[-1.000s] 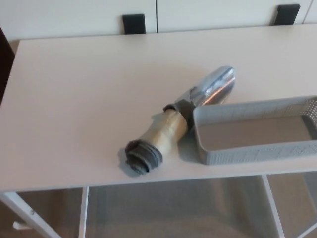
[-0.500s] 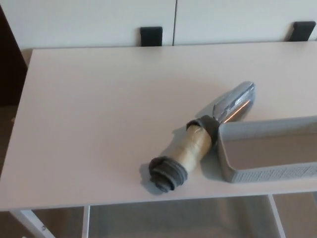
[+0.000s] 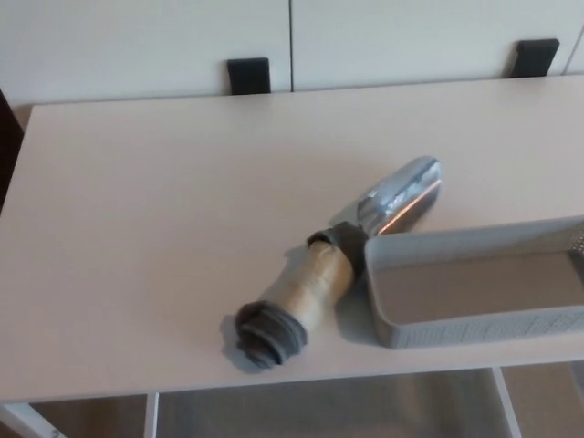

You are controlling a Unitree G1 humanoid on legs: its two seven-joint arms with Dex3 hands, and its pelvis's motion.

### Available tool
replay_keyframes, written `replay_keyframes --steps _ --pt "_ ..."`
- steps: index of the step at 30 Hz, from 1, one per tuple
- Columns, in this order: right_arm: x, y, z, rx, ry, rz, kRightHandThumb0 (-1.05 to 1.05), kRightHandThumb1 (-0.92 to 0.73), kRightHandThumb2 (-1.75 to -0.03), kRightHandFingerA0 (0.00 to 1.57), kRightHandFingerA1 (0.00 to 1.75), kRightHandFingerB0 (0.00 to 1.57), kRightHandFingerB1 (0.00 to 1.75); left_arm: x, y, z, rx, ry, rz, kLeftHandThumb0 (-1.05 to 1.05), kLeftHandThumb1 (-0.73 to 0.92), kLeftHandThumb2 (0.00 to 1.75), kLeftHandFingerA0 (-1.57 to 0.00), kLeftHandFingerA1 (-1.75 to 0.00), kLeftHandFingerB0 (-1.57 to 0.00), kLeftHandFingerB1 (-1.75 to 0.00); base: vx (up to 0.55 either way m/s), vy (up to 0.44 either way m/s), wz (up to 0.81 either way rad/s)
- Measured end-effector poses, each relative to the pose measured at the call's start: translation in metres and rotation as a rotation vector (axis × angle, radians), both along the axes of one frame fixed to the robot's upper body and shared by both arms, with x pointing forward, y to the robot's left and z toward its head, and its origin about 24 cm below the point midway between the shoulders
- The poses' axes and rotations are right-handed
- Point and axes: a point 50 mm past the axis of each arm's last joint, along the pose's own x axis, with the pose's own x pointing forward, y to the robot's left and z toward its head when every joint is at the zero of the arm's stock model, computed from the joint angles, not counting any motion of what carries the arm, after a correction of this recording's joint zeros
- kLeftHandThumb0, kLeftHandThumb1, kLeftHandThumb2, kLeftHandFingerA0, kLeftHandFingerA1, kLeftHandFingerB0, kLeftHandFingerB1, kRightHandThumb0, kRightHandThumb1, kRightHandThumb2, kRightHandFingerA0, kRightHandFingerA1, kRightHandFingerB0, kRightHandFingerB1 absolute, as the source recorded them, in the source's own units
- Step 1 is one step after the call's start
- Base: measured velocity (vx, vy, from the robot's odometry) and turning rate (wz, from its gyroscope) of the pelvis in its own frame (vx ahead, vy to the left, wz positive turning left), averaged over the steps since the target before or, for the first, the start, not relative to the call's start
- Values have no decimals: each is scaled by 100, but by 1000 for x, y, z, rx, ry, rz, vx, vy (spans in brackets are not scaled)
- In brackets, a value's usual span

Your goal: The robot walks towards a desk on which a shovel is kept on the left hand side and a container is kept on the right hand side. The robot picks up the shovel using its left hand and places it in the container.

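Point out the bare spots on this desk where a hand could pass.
The desk is bare left of the shovel and along the far edge behind it. It is crowded front right, where the shovel lies against the container.

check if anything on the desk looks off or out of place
Nothing is spilled or visibly damaged. The shovel lies on its side at a slant across the desk, its metal scoop pointing away and its taped handle toward the front edge, right against the near-left corner of the grey container. The container looks empty. No hand shows.
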Motion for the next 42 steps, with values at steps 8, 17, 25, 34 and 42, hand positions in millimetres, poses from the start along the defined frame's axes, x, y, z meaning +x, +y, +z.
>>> replay_keyframes --steps 8,17,25,34,42 --pt "-4 4 -2 8 18 7 -29 -50 -56 57 62 41 50 1 6 1 14 1 4 -32 59 58 -39 -34 -32 -31 47 202 7" --pt "-2 1 -3 -8 23 15 -33 -49 -55 60 62 43 50 0 4 0 11 8 2 -32 59 58 -39 -34 -32 -31 0 -58 4" --pt "-2 -1 -6 -7 29 8 -29 -50 -56 59 62 43 50 1 0 0 6 -3 -7 -37 59 59 -40 -34 -32 -32 0 0 0" --pt "2 3 0 -7 0 28 -31 -50 -56 62 63 44 50 5 -26 9 -44 -85 -159 -60 53 80 -30 -44 -17 -39 0 0 0" --pt "5 3 0 -6 -8 30 -22 -50 -55 62 60 43 50 19 -54 33 -104 -228 -337 -83 92 68 -28 -35 -21 -31 0 0 0"
